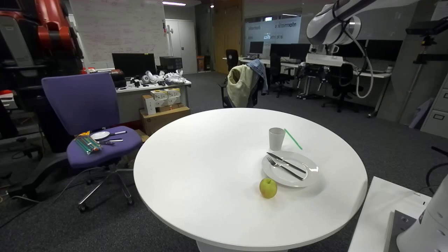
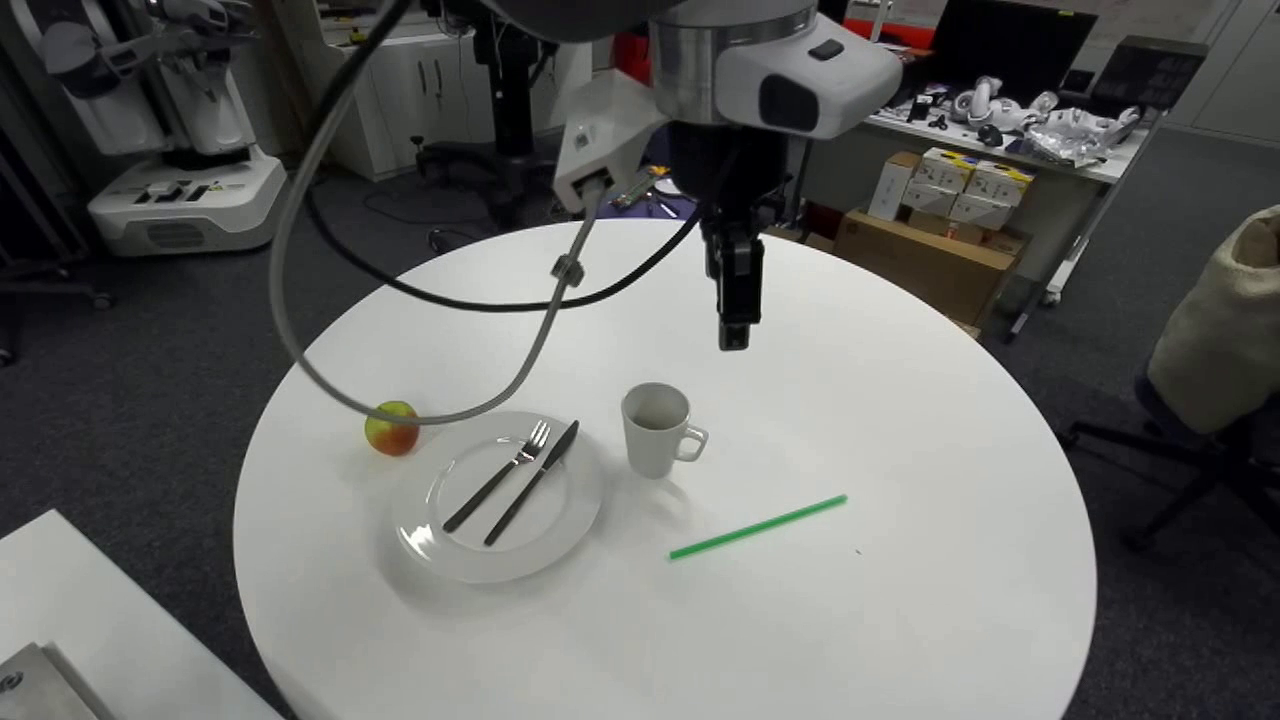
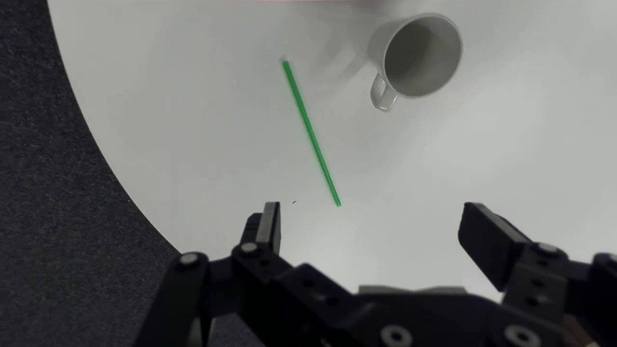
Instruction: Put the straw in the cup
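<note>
The straw is a thin green tube lying flat on the white table, shown in an exterior view (image 2: 760, 527), in an exterior view (image 1: 293, 139) and in the wrist view (image 3: 311, 132). The cup is a white mug with a handle, standing upright beside the straw and apart from it, in both exterior views (image 1: 277, 139) (image 2: 653, 435) and in the wrist view (image 3: 424, 55). My gripper (image 3: 371, 212) is open, with bare table between its fingers. It hangs well above the table, also seen in both exterior views (image 1: 309, 84) (image 2: 735, 335).
A wide white plate (image 2: 580, 500) with a fork (image 2: 497, 477) and a knife (image 2: 532, 483) lies beside the cup. An apple (image 2: 392, 428) sits by the plate. A purple chair (image 1: 84, 101) holds a bag of green straws (image 1: 87, 143). A cable (image 2: 470, 412) loops from the arm.
</note>
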`<state>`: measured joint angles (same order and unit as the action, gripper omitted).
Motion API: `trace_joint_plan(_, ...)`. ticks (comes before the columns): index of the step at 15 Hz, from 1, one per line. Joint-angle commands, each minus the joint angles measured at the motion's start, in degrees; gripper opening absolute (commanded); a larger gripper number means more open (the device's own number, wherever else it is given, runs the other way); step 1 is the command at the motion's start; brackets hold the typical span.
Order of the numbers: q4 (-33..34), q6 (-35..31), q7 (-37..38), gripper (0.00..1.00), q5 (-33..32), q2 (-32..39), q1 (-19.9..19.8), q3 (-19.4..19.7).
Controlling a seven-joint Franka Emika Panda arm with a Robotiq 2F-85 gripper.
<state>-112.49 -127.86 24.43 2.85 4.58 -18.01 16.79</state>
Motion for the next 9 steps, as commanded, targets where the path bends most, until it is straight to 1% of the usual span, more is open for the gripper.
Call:
trace_joint_plan(1,13.7,4.0,3.6,1.00,3.2,11.7,0.0,0.5)
trace_joint_plan(5,25.2,7.5,4.2,1.00,2.7,23.2,-0.9,1.2)
trace_joint_plan(7,30.8,12.3,2.5,1.00,3.0,28.1,-2.1,1.1)
trace_joint_plan(9,35.3,15.7,1.5,1.00,3.0,32.1,-3.4,0.8)
